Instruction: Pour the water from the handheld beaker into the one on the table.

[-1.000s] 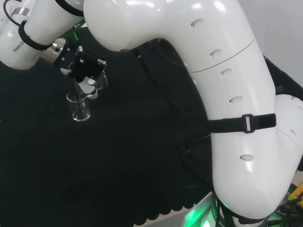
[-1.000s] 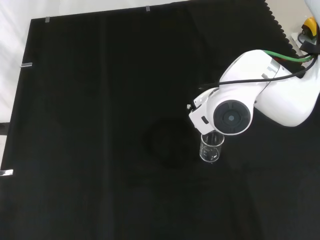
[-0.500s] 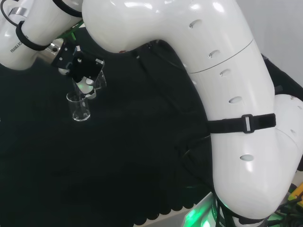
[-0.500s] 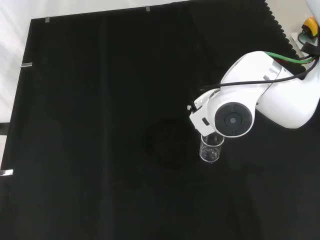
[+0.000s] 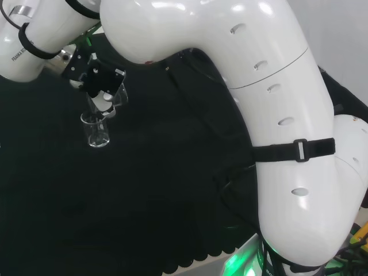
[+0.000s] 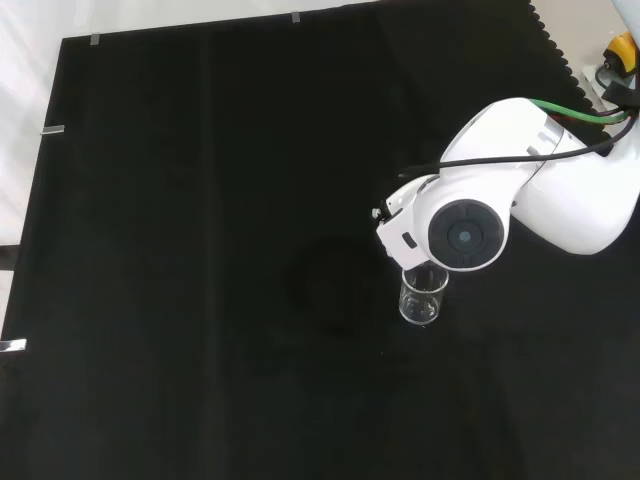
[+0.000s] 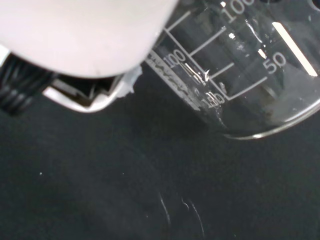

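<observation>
Over the last second the black and white robot hand (image 5: pixel 96 82) has edged up and slightly away in the head view, carrying its clear glass handheld beaker (image 5: pixel 112 95) with it, so the tilt over the target looks, as far as the glare allows, to be easing off rather than deepening. That suggests the pour is ending or already done, though no stream of water is plainly visible in any view.

The robot hand is wrapped around the handheld beaker, its fingers curled on the glass just above the clear, upright cylindrical beaker standing on the table (image 5: pixel 95 130). In the front view that standing beaker (image 6: pixel 421 296) sits just below the arm's white link with the round grey cap (image 6: pixel 462 236), on the black cloth (image 6: pixel 200 250).

Close up, the held beaker (image 7: pixel 240 60) is smooth, transparent glass with white printed graduation lines, droplets clinging inside. The cloth is matte and faintly creased; the arm's shells are glossy white plastic.
</observation>
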Controlling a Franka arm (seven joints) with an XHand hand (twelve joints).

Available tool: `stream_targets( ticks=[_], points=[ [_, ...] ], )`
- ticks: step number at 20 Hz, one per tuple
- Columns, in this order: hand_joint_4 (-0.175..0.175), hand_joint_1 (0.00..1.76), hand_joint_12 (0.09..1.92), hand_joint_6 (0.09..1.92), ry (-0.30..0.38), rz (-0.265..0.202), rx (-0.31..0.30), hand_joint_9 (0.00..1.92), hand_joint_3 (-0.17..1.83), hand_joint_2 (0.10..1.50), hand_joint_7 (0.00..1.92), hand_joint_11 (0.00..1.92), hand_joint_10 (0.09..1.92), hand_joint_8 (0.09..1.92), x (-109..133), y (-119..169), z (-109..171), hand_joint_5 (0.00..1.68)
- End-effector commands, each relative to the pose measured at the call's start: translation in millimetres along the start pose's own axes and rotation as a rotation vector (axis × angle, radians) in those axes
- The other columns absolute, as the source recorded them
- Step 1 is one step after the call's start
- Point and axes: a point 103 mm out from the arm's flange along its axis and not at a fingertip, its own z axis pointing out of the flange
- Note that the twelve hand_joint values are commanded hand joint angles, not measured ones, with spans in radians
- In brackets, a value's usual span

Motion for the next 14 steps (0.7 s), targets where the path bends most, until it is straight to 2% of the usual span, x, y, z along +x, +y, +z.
stream_targets(
  ticks=[1,2,4,9,14],
  points=[
    [-0.175,1.31,0.70,0.92,-0.019,0.002,0.018,1.67,0.98,0.50,1.27,1.43,0.73,0.89,-2.9,-3.3,8.6,1.20],
    [-0.175,1.31,0.70,0.92,-0.043,0.005,0.029,1.67,0.98,0.50,1.27,1.43,0.73,0.89,2.0,-2.7,1.4,1.20],
    [-0.175,1.31,0.70,0.92,-0.042,0.006,0.027,1.67,0.98,0.50,1.27,1.43,0.73,0.89,2.6,-2.6,0.5,1.20],
    [-0.175,1.31,0.70,0.92,-0.017,0.011,-0.002,1.67,0.98,0.50,1.27,1.42,0.73,0.89,-1.2,-4.6,5.7,1.20],
    [-0.175,1.31,0.70,0.92,0.001,0.006,-0.006,1.67,0.98,0.50,1.27,1.42,0.73,0.89,-4.4,-5.2,8.5,1.20]
  ],
)
